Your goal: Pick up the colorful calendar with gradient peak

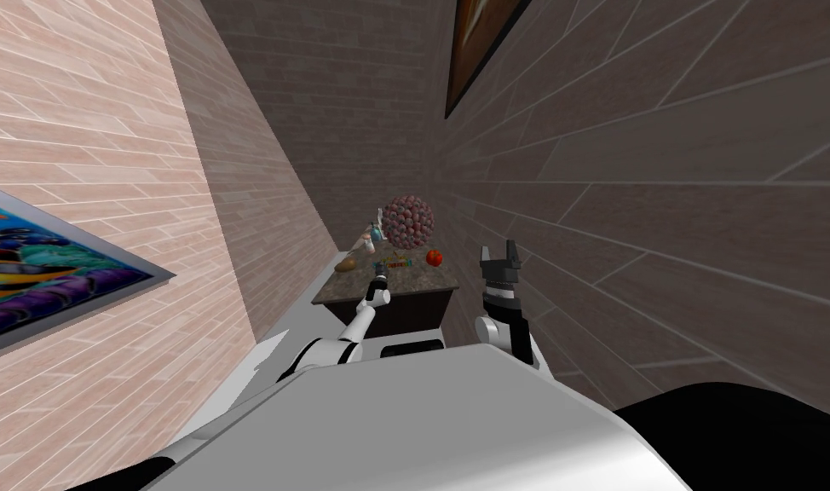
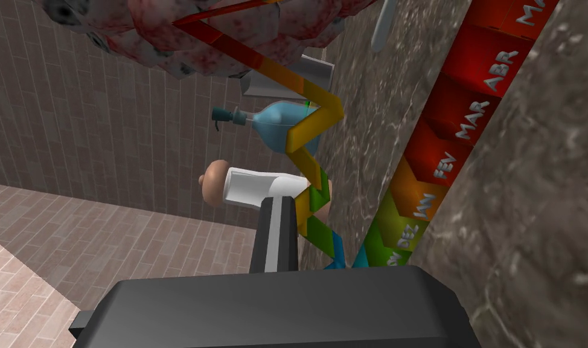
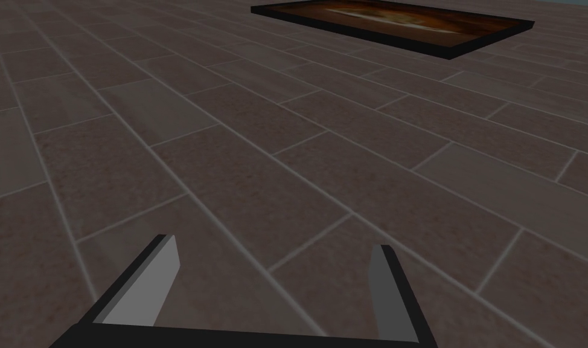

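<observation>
A: How is the left tool (image 1: 377, 271) seen?

B: It is stretched out over the table (image 1: 422, 288), and it is drawn narrow. Both fingers are seen shut together near the middle of the dark body, laid against the zigzag edge of the calendar (image 2: 462, 127).

A: And the right tool (image 3: 276, 243)?

B: It is held up beside the wall, well apart from the table; its fingers are spread wide.

A: How can the calendar be described?

B: It is found about the middle of the marbled brown table top. A long band is shown, passing from green through yellow and orange to red; white month names are printed on it, DEZ, JAN, FEV, MAR, ABR. The other edge is folded in a zigzag, from blue and green up to orange and red.

A: What is placed around it?

B: A white thing with a tan round end (image 2: 250, 187) and a blue flask (image 2: 274, 124) are seen just beyond the zigzag edge; a large pinkish ball (image 1: 407, 221) is set to the right of them; a red round fruit (image 1: 435, 257) is placed near the calendar on its right; a brown loaf-like thing (image 1: 345, 265) is laid at the left side of the table.
</observation>
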Robot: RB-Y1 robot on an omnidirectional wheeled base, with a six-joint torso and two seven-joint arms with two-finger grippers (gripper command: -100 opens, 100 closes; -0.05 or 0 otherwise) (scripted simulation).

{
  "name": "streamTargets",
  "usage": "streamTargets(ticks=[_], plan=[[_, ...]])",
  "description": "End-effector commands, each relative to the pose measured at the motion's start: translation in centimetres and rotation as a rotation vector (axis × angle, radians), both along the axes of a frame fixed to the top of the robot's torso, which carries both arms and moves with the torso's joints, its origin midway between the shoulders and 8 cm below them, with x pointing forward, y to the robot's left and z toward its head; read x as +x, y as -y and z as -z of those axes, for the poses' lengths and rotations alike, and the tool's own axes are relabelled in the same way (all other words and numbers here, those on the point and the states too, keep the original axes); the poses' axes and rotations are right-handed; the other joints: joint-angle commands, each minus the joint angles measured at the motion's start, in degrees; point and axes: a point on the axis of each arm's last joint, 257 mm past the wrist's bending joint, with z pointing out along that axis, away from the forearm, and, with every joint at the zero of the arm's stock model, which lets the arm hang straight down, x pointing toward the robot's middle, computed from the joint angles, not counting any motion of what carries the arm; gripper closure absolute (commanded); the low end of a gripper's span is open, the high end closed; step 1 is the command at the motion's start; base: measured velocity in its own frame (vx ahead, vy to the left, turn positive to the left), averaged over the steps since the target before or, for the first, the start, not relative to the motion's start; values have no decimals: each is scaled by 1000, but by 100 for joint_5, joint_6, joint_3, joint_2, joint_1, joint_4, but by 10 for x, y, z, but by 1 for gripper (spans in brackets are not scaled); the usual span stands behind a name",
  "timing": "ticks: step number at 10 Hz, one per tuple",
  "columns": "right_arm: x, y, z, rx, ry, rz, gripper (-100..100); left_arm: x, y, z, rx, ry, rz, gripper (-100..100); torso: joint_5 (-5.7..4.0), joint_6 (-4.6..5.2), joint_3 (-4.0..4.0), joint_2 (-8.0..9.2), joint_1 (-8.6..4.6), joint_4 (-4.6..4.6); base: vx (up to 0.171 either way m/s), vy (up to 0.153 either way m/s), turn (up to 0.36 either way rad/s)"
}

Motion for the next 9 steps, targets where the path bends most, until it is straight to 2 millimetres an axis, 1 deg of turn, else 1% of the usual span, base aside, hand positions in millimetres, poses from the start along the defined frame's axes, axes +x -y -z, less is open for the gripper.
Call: streamTargets(ticks=[1,2,3,4,5,6,7,8,9], plan=[[0,0,0,0,0,0,0,0,0,0,0,0,0,100,0,0,0,0,0,0,0,0,0],[0,0,0,0,0,0,0,0,0,0,0,0,0,0,0,0,0,0,0,0,0,0,0],[0,0,0,0,0,0,0,0,-25,3,41,0,-20,-100,0,0,0,0,0,0,-39,40,90],[0,0,0,0,0,0,0,0,-34,3,56,2,-26,-100,3,-5,6,11,18,2,-64,62,85],[0,0,0,0,0,0,0,-1,-52,2,86,6,-40,-100,5,-3,11,20,27,4,-51,86,95],[0,0,0,0,0,0,0,-1,-60,1,99,9,-46,-100,7,-4,11,19,36,4,-29,87,67],[0,0,0,0,0,0,0,-1,-75,-1,124,15,-58,-100,8,-2,8,14,37,3,-25,80,74],[0,0,0,0,0,0,0,-1,-75,-1,124,15,-58,-100,7,-3,7,11,35,3,-12,53,43],[0,0,0,0,0,0,0,-1,-92,-5,152,27,-71,-100,6,-1,5,8,24,2,-19,51,88]])
